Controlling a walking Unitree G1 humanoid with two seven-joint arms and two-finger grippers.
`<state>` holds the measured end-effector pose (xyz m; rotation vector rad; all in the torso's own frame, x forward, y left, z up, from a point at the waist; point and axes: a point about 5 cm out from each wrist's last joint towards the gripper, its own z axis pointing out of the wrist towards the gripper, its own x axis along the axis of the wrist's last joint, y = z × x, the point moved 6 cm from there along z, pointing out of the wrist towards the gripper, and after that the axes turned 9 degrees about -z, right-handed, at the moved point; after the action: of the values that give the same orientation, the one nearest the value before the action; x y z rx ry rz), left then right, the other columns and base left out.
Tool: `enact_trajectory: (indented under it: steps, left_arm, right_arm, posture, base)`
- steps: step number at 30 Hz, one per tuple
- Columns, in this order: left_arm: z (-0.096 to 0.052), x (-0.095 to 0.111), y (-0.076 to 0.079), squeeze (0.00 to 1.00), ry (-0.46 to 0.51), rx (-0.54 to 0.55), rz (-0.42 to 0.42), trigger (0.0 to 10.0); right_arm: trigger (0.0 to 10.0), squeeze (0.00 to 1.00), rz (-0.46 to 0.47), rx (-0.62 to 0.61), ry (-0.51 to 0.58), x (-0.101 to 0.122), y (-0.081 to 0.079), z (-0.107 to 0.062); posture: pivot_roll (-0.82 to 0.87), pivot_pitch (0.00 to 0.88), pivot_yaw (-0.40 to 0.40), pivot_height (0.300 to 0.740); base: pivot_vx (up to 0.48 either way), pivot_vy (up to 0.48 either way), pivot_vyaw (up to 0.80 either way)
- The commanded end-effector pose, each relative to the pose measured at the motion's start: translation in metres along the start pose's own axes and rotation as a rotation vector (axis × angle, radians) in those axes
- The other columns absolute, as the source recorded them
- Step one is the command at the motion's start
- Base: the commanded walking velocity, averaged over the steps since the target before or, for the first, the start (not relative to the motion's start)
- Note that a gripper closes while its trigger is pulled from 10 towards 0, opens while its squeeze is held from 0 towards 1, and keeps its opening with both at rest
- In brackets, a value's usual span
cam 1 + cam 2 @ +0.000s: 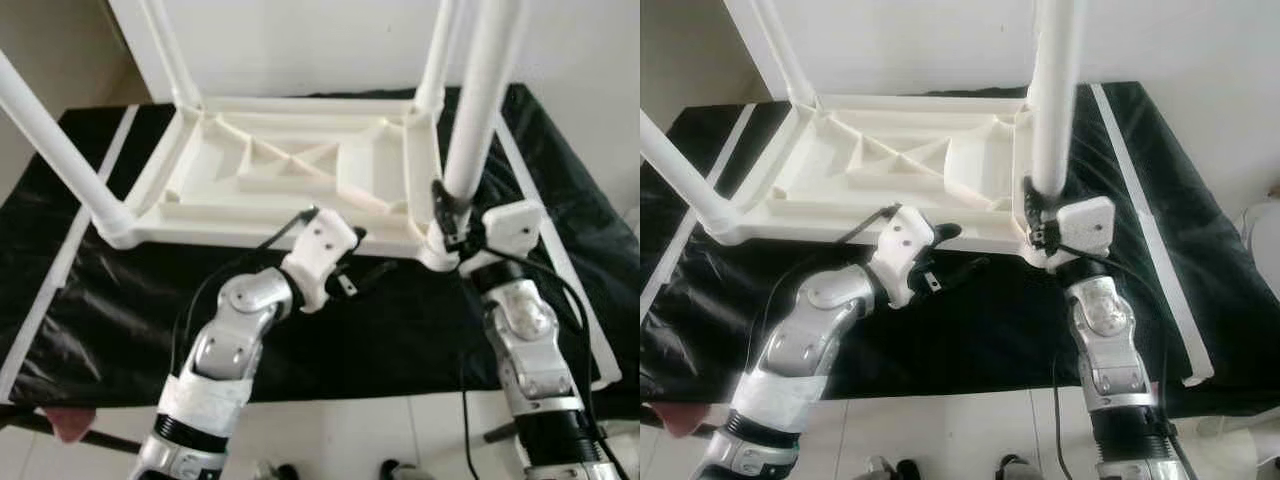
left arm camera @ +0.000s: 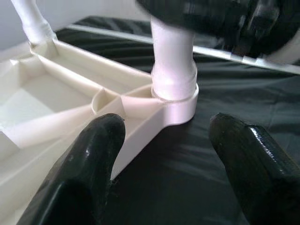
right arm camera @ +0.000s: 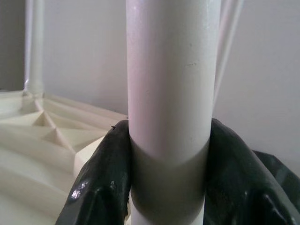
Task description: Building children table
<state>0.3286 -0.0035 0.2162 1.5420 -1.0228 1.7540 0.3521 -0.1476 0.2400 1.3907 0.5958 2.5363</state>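
Two fingers (image 3: pixel 101 180) of right gripper (image 1: pixel 447 212) around table leg (image 1: pixel 480 100) in corner socket (image 2: pixel 176 101).

White plastic children table (image 1: pixel 290 170) lies upside down on black sheet (image 1: pixel 400 330), 4 tubular legs (image 1: pixel 480 100) pointing up.

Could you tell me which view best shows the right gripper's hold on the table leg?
The right wrist view: both fingers press the table leg. The eye views show the right gripper from above, the left wrist view blurred.
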Motion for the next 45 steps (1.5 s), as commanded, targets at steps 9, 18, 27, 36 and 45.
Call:
enact_trajectory:
  steps: [9,18,27,36,45]
  left_arm:
    - [-0.002,0.000,-0.006,0.00,0.004,0.066,-0.019,10.0]
    - [-0.002,0.001,-0.007,0.00,0.001,0.071,-0.021,10.0]
    - [-0.003,0.002,-0.008,0.00,0.001,0.076,-0.020,10.0]
    - [-0.003,0.002,-0.008,0.00,0.003,0.080,-0.023,10.0]
    - [-0.003,0.004,-0.008,0.00,0.007,0.078,-0.023,10.0]
  right_arm:
    - [10.0,0.00,0.251,-0.013,-0.278,-0.063,-0.017,-0.023]
    - [10.0,0.00,0.362,-0.100,-0.410,-0.084,-0.019,-0.025]
    - [10.0,0.00,0.338,-0.106,-0.381,-0.079,-0.021,-0.025]
    - [10.0,0.00,0.148,0.001,-0.193,-0.047,-0.034,-0.028]
    - [10.0,0.00,0.155,0.000,-0.257,-0.064,-0.036,-0.038]
  posture:
    - [-0.14,0.170,0.060,0.740]
    - [-0.13,0.167,0.062,0.740]
    - [-0.13,0.167,0.058,0.740]
    - [-0.13,0.167,0.056,0.740]
    - [-0.13,0.164,0.059,0.740]
  base:
    - [0.000,0.000,0.00]
    - [0.000,0.000,0.00]
    - [0.000,0.000,0.00]
    - [0.000,0.000,0.00]
    - [0.000,0.000,0.00]
